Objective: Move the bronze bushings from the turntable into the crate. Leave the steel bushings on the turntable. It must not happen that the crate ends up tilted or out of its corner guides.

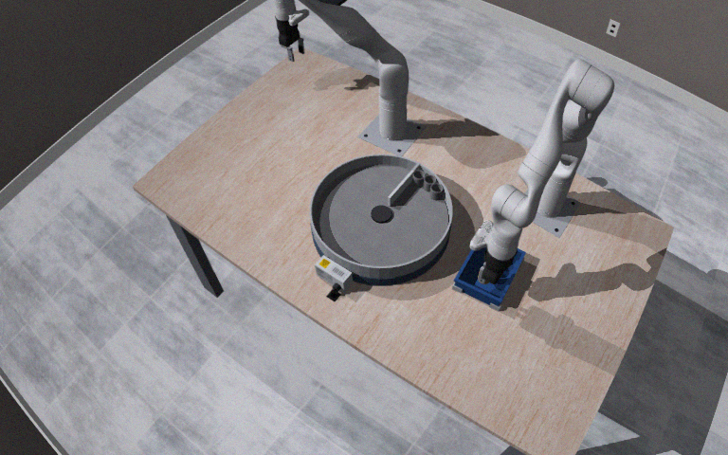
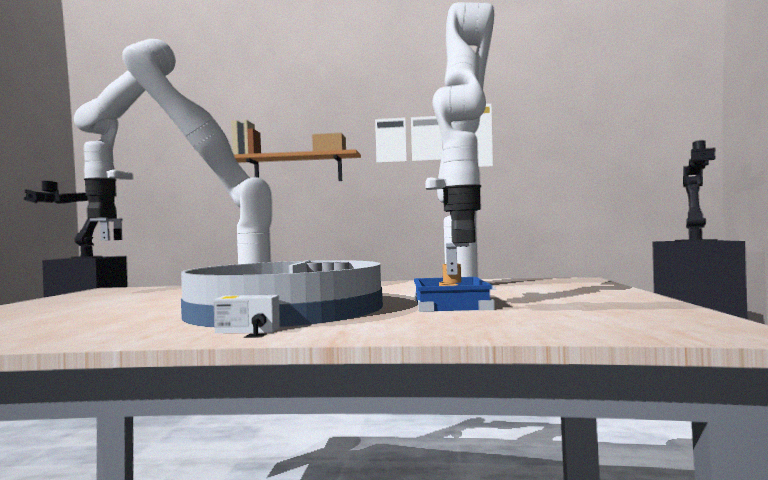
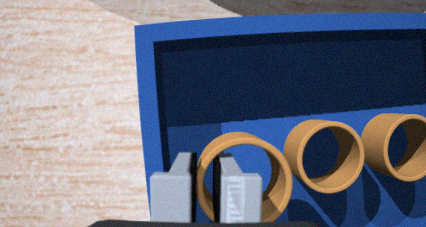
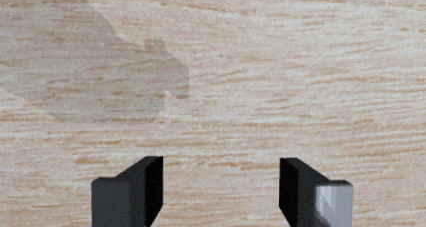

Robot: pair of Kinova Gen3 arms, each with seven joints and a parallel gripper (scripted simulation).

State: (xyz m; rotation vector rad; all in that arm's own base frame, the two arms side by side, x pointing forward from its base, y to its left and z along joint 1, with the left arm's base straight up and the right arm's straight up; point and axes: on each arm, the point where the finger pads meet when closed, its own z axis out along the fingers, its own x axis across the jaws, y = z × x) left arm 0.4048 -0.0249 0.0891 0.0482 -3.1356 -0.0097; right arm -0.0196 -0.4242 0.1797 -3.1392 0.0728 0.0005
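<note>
My left gripper (image 1: 485, 279) (image 2: 451, 268) (image 3: 204, 177) is shut on the wall of a bronze bushing (image 2: 452, 277) (image 3: 284, 187), low at the blue crate (image 1: 478, 294) (image 2: 453, 298). Whether this bushing touches the crate floor is unclear. Two more bronze bushings (image 3: 295, 154) (image 3: 372, 137) stand beside it in the crate. The crate looks level between its corner guides (image 2: 426, 306) (image 2: 486, 305). Three grey steel bushings (image 1: 428, 181) (image 2: 328, 267) are on the turntable (image 1: 356, 242) (image 2: 281, 286). My right gripper (image 1: 296, 51) (image 2: 111, 230) (image 4: 221, 182) is open and empty, above the table's far-left corner.
A raised divider (image 1: 403, 185) stands beside the steel bushings inside the turntable's rim. A white box (image 1: 333, 272) (image 2: 245, 313) with a black fitting sits at the turntable's front. The crate stands close to the turntable's right side in the top view.
</note>
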